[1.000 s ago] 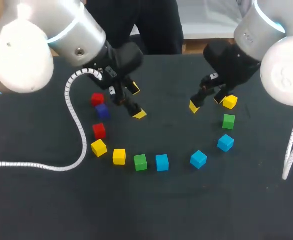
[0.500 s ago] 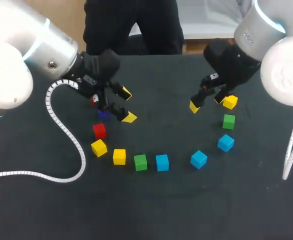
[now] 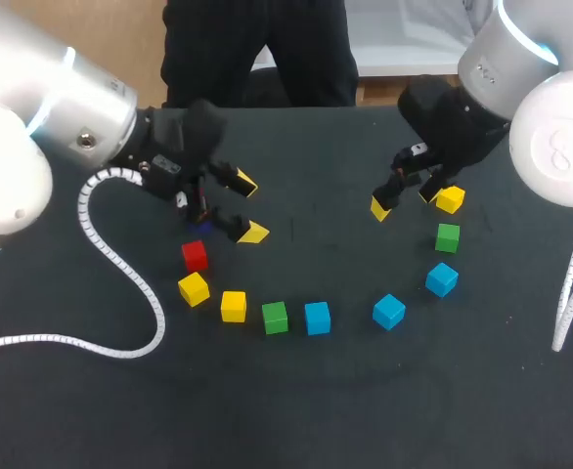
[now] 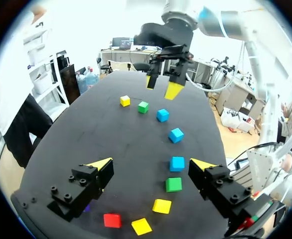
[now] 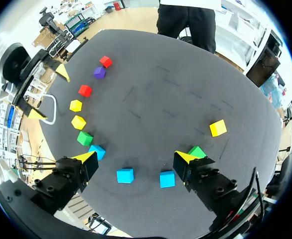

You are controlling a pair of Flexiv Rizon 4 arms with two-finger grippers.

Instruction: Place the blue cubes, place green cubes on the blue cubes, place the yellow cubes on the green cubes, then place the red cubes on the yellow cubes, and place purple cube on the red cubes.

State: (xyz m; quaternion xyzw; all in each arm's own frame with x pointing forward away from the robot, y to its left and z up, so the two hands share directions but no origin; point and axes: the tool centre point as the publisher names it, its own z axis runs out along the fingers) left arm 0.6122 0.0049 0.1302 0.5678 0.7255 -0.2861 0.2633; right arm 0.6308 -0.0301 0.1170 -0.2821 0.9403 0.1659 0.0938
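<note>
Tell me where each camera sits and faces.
Head: above and behind, looking down on the table; left end effector and right end effector show.
Left wrist: on the left arm, facing the right end effector past its own.
Right wrist: on the right arm, facing the left end effector past its own.
Shared: the yellow cube beside the right end effector.

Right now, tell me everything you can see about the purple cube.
The purple cube is a small matte violet block sitting flat on the black table. It is second in the arc of cubes, between the end red cube close beside it and a second red cube farther along. Nothing rests on it or grips it. In the head view the open left gripper hides most of it.
</note>
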